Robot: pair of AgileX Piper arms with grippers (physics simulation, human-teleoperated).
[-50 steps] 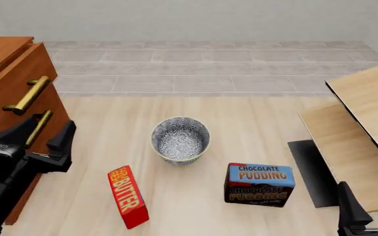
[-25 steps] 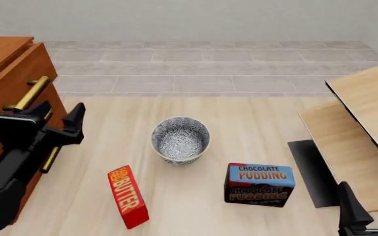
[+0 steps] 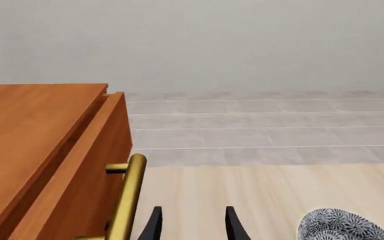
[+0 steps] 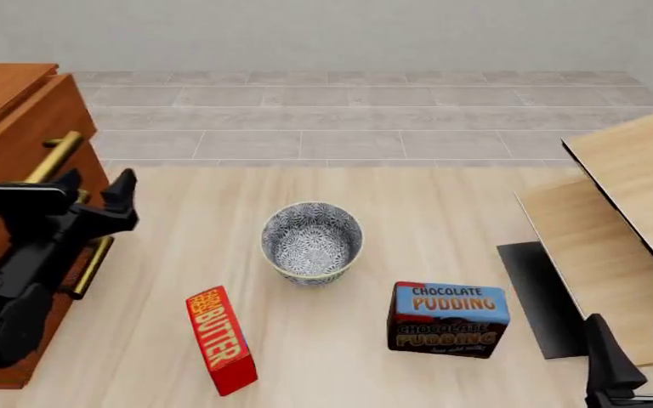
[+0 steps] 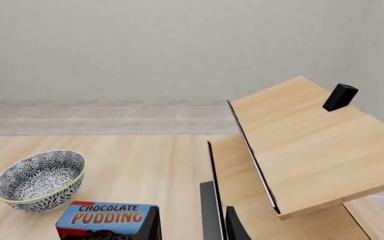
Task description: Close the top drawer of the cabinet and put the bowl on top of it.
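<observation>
Nearest, low at the front edge: right gripper (image 4: 641, 357), fingers spread, empty, parked well apart from everything. Red butter box (image 4: 221, 339) and chocolate pudding box (image 4: 449, 319) stand just ahead on the pale table (image 4: 417, 221).

Mid-table: the bowl (image 4: 312, 240), upright, empty, alone between the boxes and the table's far edge. Looks like glazed ceramic: rigid, likely slick and chippable. Best purchase probably one finger inside, one outside the pale rim, set down gently.

Left side: left gripper (image 4: 91, 194), fingers parted, holding nothing, hovering just beside the brass bar handle (image 3: 126, 197) of the top drawer (image 3: 78, 165). Drawer front stands proud of the cabinet (image 3: 25, 130) top, so not shut. Stiff wood; a flat push on the front should slide it
</observation>
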